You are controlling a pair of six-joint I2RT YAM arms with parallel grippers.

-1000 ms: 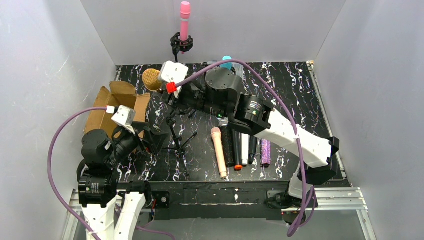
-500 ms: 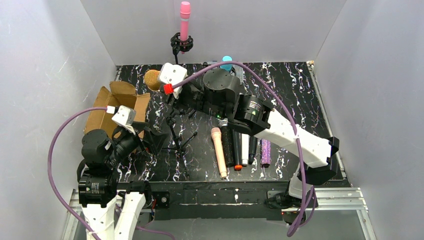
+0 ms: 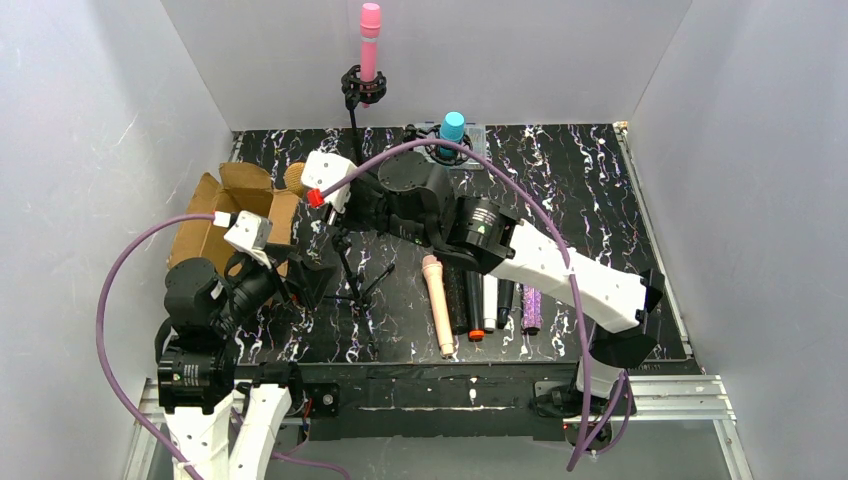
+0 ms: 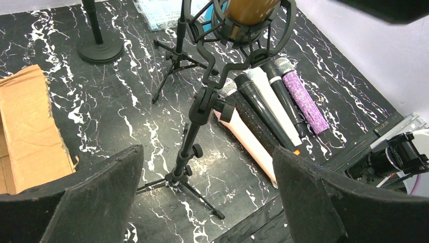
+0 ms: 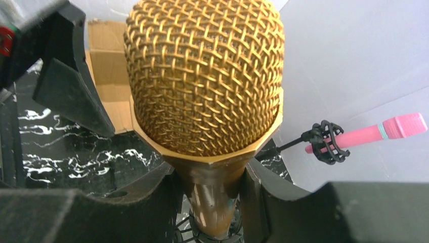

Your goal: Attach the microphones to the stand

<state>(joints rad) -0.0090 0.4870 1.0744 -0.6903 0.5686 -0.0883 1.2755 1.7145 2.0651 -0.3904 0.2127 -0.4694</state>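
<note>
My right gripper [image 3: 343, 200] is shut on the gold microphone [image 5: 205, 76], clamping its body just under the grille [image 5: 212, 197]. The microphone's lower end sits in the black shock-mount clip [image 4: 243, 31] of the small tripod stand [image 4: 189, 147]. Its head peeks out beside the wrist camera in the top view [image 3: 293, 177]. My left gripper [image 4: 207, 202] is open and empty, high beside the tripod [image 3: 300, 280]. The pink microphone [image 3: 370, 40] is clipped on a tall stand. The teal-blue microphone [image 3: 453, 127] stands at the back.
The peach [image 3: 437, 300], black, white and purple glitter [image 3: 531, 305] microphones lie side by side right of the tripod. An open cardboard box [image 3: 225, 215] sits at the left. The tall stand's round base [image 4: 99, 49] and a clear plastic box are at the back.
My right gripper has moved down with the gold microphone, lowering it into the tripod's clip and uncovering the teal-blue microphone. The left arm has not moved.
</note>
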